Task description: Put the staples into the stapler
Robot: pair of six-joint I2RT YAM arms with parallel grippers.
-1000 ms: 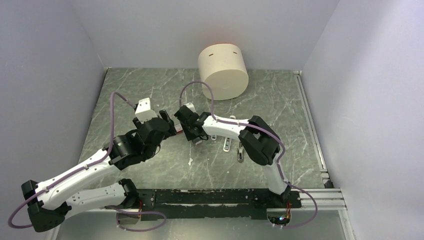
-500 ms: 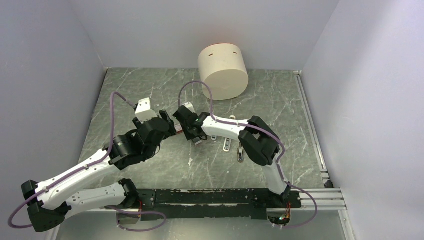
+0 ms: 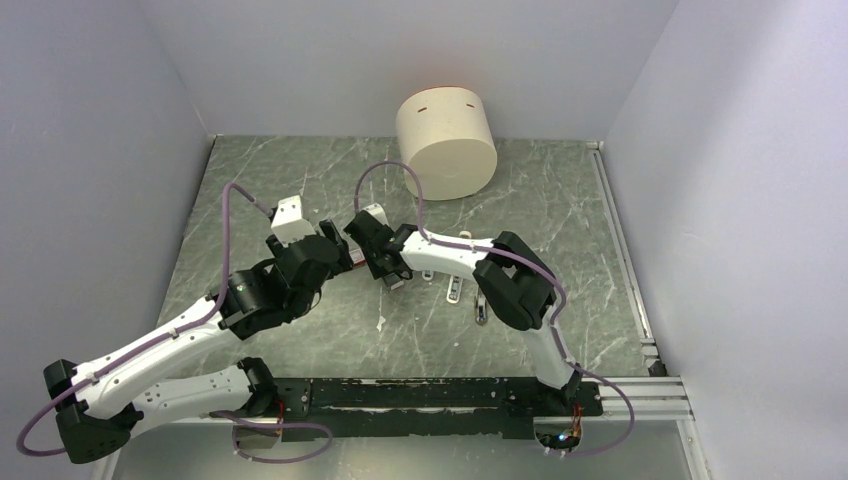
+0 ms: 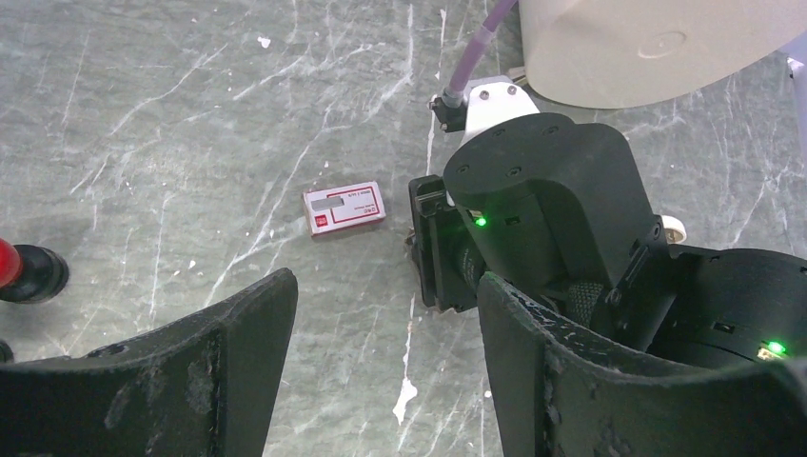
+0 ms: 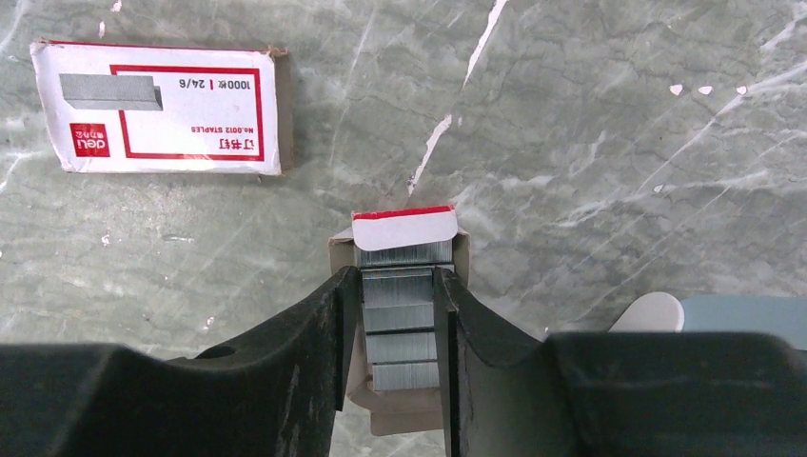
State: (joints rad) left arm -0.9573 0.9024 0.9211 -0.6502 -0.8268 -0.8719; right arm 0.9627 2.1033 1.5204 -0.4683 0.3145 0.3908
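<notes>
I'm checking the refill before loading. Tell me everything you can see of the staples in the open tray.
The staples are grey, ridged, shiny metal strips lying flat, packed in an open brown cardboard tray with a red-and-white flap at its far end. The tray rests on the marbled table, apart from the printed box. The right end effector straddles the stack, one finger against each long side.
</notes>
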